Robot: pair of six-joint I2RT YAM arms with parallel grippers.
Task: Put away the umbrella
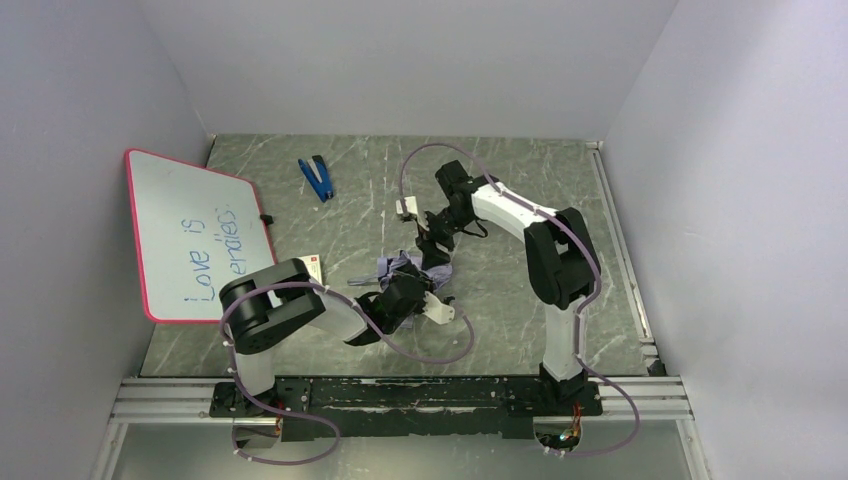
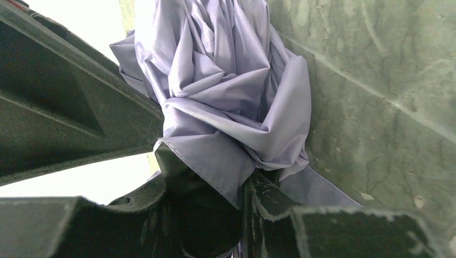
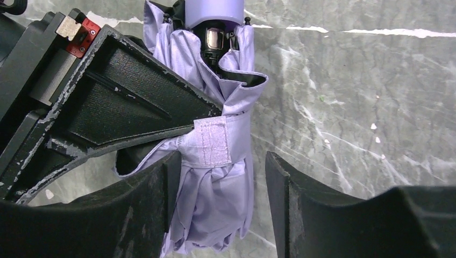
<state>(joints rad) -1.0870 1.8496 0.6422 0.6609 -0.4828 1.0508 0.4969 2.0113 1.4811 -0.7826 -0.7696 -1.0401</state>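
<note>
Left gripper (image 1: 408,283) clamps the umbrella (image 3: 215,193), right gripper (image 3: 221,161) straddles it wide, and a dragging jaw could peel that strap (image 3: 212,141) loose!

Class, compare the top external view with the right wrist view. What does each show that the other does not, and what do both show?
Only the top external view shows the whiteboard with handwriting and the blue tool near the back wall. Only the right wrist view shows the closure strap wrapped round the folded umbrella, with the right end effector open around it. Both show the umbrella and the green marbled table.
</note>
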